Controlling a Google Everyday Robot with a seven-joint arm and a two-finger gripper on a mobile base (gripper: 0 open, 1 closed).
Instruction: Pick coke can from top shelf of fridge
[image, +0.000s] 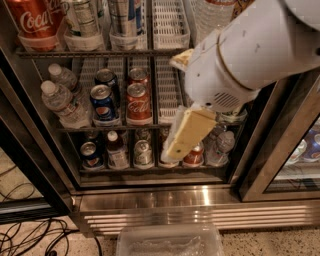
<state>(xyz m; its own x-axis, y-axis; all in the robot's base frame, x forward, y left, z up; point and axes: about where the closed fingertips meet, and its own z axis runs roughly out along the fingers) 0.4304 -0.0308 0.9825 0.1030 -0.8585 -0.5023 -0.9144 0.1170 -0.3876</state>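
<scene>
The coke can (34, 20) is red with white script and stands at the far left of the top shelf (100, 52), cut off by the upper edge of the view. The fridge (150, 197) stands open, with wire racks of cans and bottles above a steel base grille. My gripper (174, 150), yellowish, hangs from the large white arm (250, 50). It points down-left in front of the lower racks, right of centre, well below and right of the coke can. It holds nothing that I can see.
The middle rack holds water bottles (62, 102), a blue Pepsi can (102, 102) and a short Coke can (138, 102). Small cans and bottles (117, 152) fill the bottom rack. The glass door (280, 150) stands at right. A clear plastic bin (170, 242) and cables (30, 235) lie on the floor.
</scene>
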